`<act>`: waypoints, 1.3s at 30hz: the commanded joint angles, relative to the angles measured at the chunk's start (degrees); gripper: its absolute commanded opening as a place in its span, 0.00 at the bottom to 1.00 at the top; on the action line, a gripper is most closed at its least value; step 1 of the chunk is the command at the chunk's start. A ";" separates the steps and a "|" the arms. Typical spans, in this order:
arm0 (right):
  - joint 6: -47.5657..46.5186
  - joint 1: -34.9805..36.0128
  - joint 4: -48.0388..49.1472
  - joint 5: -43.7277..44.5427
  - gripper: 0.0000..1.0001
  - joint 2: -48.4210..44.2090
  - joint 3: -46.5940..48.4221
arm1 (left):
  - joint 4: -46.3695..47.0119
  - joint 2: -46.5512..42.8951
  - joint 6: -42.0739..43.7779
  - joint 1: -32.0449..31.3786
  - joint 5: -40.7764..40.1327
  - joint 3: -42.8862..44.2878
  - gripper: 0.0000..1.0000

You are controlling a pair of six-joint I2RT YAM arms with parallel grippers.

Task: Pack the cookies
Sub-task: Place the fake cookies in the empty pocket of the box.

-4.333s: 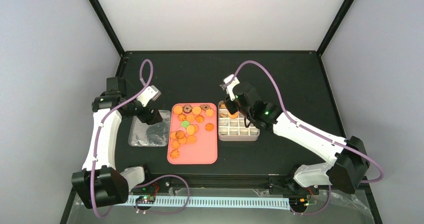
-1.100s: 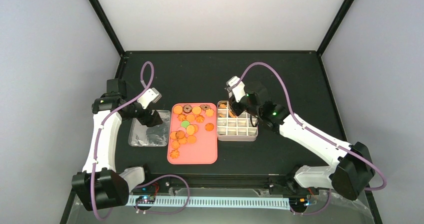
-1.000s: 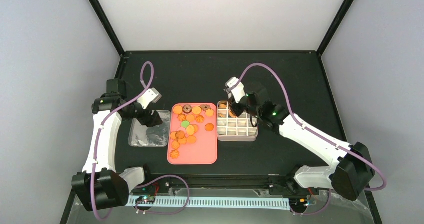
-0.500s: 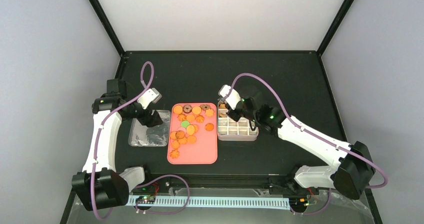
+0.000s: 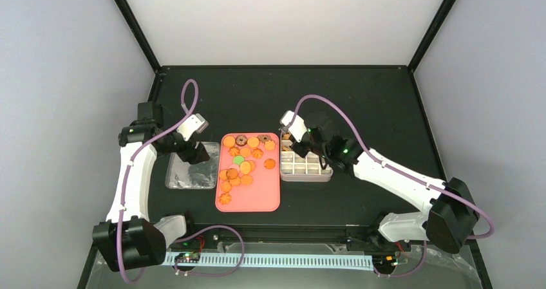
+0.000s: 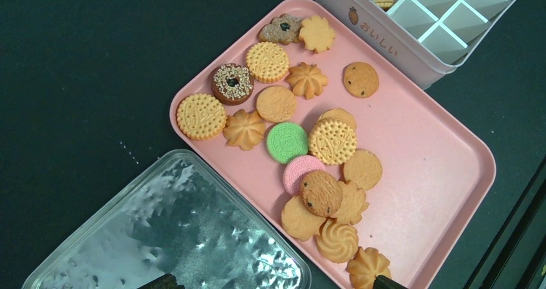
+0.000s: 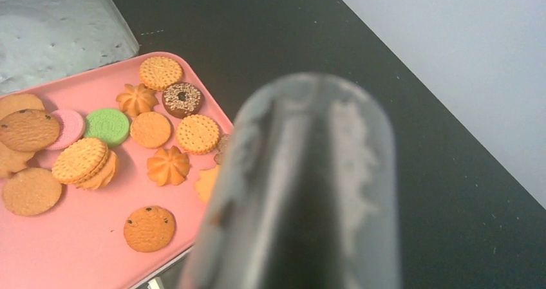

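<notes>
The cookies (image 5: 241, 163) lie loose on a pink tray (image 5: 257, 195): orange rounds, swirls, a chocolate ring, one pink and one green (image 6: 287, 142). A few more sit in the far left cells (image 6: 385, 3) of the white gridded tin (image 5: 308, 170). My left gripper (image 6: 277, 281) hangs open and empty over the clear lid's right edge. My right gripper (image 5: 296, 146) hovers over the tin's far left corner, beside the tray. A blurred grey shape (image 7: 309, 186) fills the right wrist view, hiding the jaws. Cookies (image 7: 151, 129) show to its left.
A clear plastic lid (image 5: 191, 173) lies flat left of the tray, under my left wrist. The tin touches the tray's right side. Black tabletop surrounds them, with the enclosure's walls beyond.
My right arm has shifted only a little, staying near the tin's far left corner by the tray. The left arm has stayed still.
</notes>
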 commanded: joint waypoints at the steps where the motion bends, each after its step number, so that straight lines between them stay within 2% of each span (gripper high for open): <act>1: 3.39 0.12 0.99 5.84 0.14 -2.61 -0.25 | -1.11 0.17 1.44 0.51 1.72 0.96 0.79; 3: 4.29 0.07 2.03 7.13 0.33 -4.69 0.32 | -1.11 0.04 1.43 0.53 1.70 0.90 0.79; 5: 5.40 0.13 3.50 8.13 0.46 -6.78 0.80 | -1.13 0.03 1.39 0.46 1.74 0.87 0.79; 8: 6.69 0.13 5.05 8.25 0.55 -9.22 1.07 | -1.18 -0.22 1.39 0.49 1.73 0.71 0.79; 10: 7.63 0.07 5.00 7.96 0.56 -9.66 1.37 | -1.13 -0.34 1.47 0.46 1.73 0.45 0.79; 13: 9.13 0.09 4.70 8.42 0.52 -9.07 1.47 | -1.19 -0.51 1.57 0.49 1.75 0.46 0.79; 18: 12.38 0.12 5.27 4.62 0.39 -8.52 1.53 | -1.34 -0.65 1.74 0.46 1.51 0.29 0.79; 23: 12.99 0.09 5.79 5.61 0.13 -9.37 1.31 | -1.40 -0.85 2.00 0.48 1.16 -0.05 0.79; 24: 12.82 0.08 5.65 5.96 0.11 -9.83 1.41 | -1.30 -0.90 2.16 0.45 1.13 -0.16 0.79; 33: 10.37 0.12 3.95 6.95 0.07 -15.89 3.62 | -1.09 0.04 1.44 0.53 2.14 -0.13 0.79; 39: 12.85 0.05 4.63 4.18 0.07 -18.52 4.10 | -1.39 0.24 1.26 0.52 2.16 0.34 0.79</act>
